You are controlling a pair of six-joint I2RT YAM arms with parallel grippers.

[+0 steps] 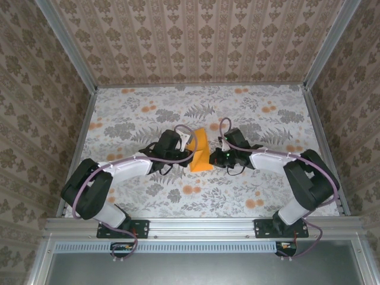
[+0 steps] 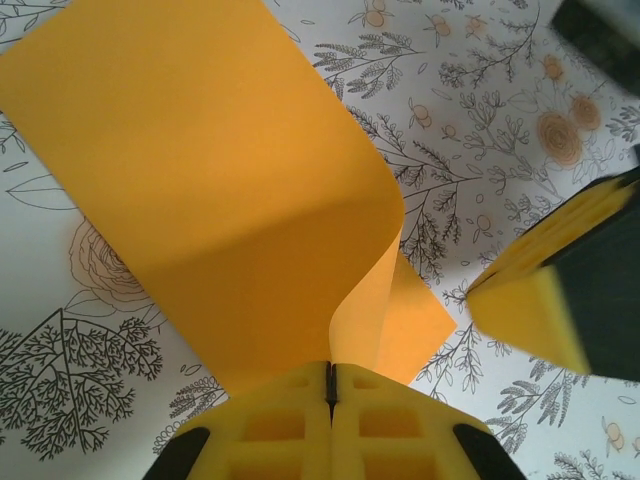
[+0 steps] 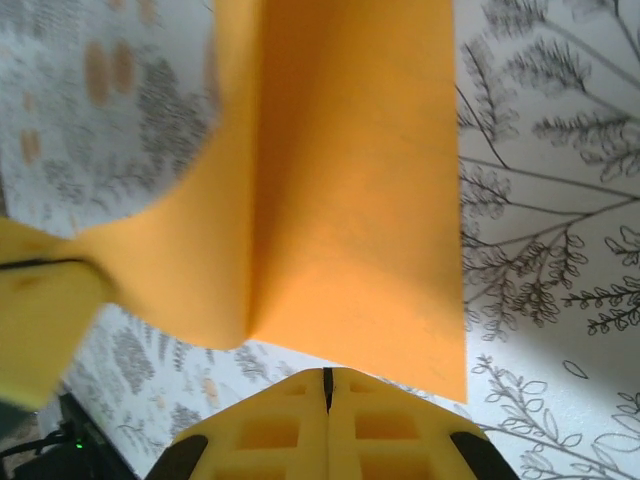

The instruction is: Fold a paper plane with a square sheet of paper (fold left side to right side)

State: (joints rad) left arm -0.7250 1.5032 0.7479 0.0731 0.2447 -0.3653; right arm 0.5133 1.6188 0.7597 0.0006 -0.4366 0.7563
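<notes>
Step in hand: the first fold, left side over to right side. No crease made yet.

The square sheet of paper (image 1: 200,151) is at the middle of the worktop (image 1: 148,107), about midway between its left and right edges. Part lies flat on the floral surface. The rest stands up in a soft curl between my two arms.

Left arm (image 1: 127,167): jaws closed on the sheet. In the left wrist view the raised flap bends down and runs into the seam between my yellow pads.

Right arm (image 1: 273,160): jaws closed, pads meeting. Their tip sits right at the sheet's near edge in the right wrist view. I cannot tell whether they pinch the paper or only touch it.

Next move, as I judge it: carry the raised flap on over until its edge meets the edge on the right side, corners matched, then press flat along the bend. The lower layer must be held from sliding. Thin paper will likely buckle or skew if I pull unevenly.

Containers: none in use. The sheet sits straight on the worktop, not in any tray or box.
</notes>
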